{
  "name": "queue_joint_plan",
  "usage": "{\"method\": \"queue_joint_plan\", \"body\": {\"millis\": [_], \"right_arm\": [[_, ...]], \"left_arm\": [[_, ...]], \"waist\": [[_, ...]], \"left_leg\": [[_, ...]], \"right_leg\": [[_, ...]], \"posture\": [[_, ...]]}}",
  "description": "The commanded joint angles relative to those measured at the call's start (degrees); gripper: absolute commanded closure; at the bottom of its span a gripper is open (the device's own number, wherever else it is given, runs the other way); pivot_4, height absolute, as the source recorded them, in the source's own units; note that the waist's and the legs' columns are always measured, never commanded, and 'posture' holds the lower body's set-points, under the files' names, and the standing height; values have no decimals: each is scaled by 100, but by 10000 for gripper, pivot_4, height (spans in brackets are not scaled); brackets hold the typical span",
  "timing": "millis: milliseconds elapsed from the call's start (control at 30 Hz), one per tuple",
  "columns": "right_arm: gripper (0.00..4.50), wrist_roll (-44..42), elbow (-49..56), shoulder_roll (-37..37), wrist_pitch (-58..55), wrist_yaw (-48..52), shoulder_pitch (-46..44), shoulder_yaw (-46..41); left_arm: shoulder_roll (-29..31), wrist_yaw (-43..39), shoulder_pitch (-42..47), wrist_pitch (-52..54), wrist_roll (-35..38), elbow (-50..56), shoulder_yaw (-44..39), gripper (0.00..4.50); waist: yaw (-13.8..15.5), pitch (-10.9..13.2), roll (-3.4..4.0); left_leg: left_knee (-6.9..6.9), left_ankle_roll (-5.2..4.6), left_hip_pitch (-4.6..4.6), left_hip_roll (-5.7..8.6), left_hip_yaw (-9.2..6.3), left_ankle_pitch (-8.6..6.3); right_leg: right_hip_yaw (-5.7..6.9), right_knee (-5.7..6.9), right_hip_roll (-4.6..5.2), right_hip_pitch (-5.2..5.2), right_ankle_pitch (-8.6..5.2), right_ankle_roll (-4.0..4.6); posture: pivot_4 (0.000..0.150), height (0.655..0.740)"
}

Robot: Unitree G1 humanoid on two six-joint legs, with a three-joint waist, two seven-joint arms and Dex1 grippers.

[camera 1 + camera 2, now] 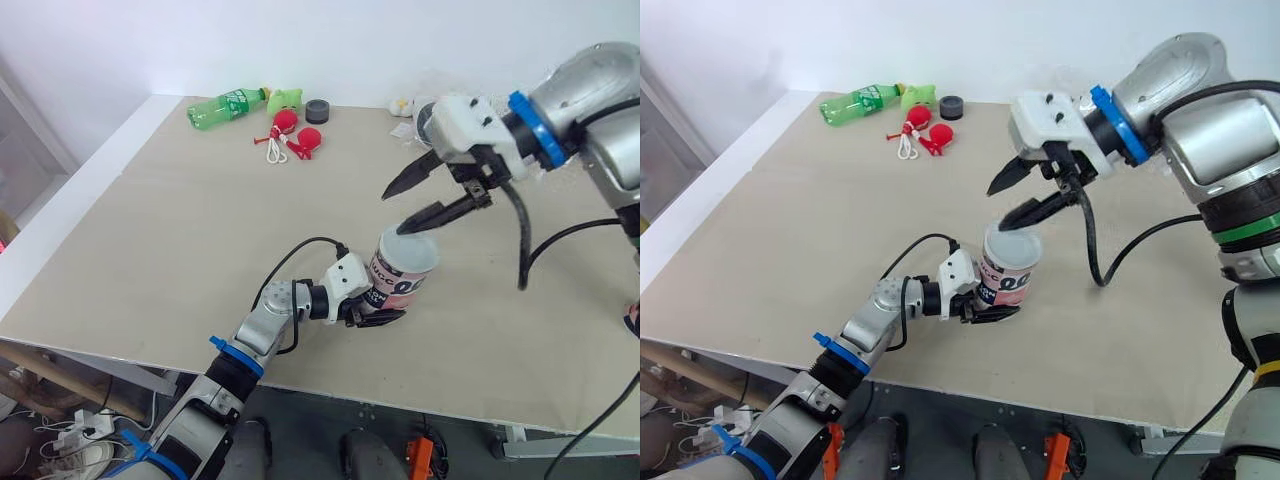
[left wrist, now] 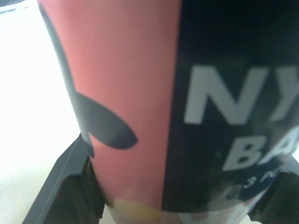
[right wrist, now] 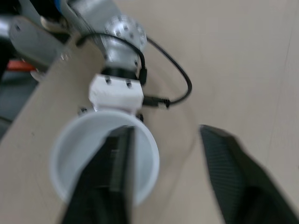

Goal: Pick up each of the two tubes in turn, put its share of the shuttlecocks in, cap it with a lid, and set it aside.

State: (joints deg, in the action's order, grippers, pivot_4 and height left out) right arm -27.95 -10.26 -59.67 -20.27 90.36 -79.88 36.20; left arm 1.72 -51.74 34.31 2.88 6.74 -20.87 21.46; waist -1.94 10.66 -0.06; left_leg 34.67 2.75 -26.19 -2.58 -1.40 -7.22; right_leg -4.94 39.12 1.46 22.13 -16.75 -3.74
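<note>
One tube, clasped by the left gripper. Well beyond the right gripper: one green bottle, one green soft toy, one dark grey ring, two red balls on white cord. Two grippers altogether.

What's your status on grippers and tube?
Left gripper shut on tube, held upright. Right gripper open, one finger at tube's open mouth. Green bottle far back, well clear.

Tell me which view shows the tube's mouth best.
The right wrist view: it looks down into the tube, one finger of the open right gripper across its mouth. The eye views show the tube obliquely, clamped by the left gripper; the left wrist view shows its printed wall.
</note>
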Motion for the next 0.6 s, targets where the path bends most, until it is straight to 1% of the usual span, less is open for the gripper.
{"method": "queue_joint_plan", "body": {"millis": [33,67,100,267,400,600], "right_arm": [[36303,-324,341,-239,-175,214,10,-126],[41085,-349,417,-278,-214,214,69,-115],[44238,-359,471,-306,-240,214,111,-106],[44238,-301,712,-407,-292,214,343,-60],[44238,-198,878,-324,-357,214,558,-97],[44238,191,914,-233,-207,214,868,-101]], "left_arm": [[-6,-12,-16,44,-20,37,-8,15443],[-3,-11,-19,45,-19,41,-9,15443],[-2,-10,-21,45,-18,43,-10,15443],[-2,-16,-33,56,-13,56,-5,15443],[-9,-16,-28,60,-13,52,-1,15443],[-24,-10,-30,70,-14,61,9,15443]], "waist": [[0,0,0],[-1,0,0],[-1,0,0],[-2,0,1],[-2,-1,1],[-1,-1,1]], "left_leg": [[0,0,0,0,1,0],[0,0,0,0,-1,0],[0,0,0,-1,-3,0],[0,-1,0,-1,-2,1],[1,-1,0,-1,-5,1],[3,0,0,-2,-8,2]], "right_leg": [[-1,0,0,1,0,0],[1,0,0,0,0,0],[2,0,-2,0,0,1],[2,0,-2,1,1,2],[4,0,-3,0,1,2],[6,2,-4,-1,2,3]], "posture": [[1500,7400],[1500,7400],[1500,7400],[1500,7400],[1500,7400],[1500,7400]]}}
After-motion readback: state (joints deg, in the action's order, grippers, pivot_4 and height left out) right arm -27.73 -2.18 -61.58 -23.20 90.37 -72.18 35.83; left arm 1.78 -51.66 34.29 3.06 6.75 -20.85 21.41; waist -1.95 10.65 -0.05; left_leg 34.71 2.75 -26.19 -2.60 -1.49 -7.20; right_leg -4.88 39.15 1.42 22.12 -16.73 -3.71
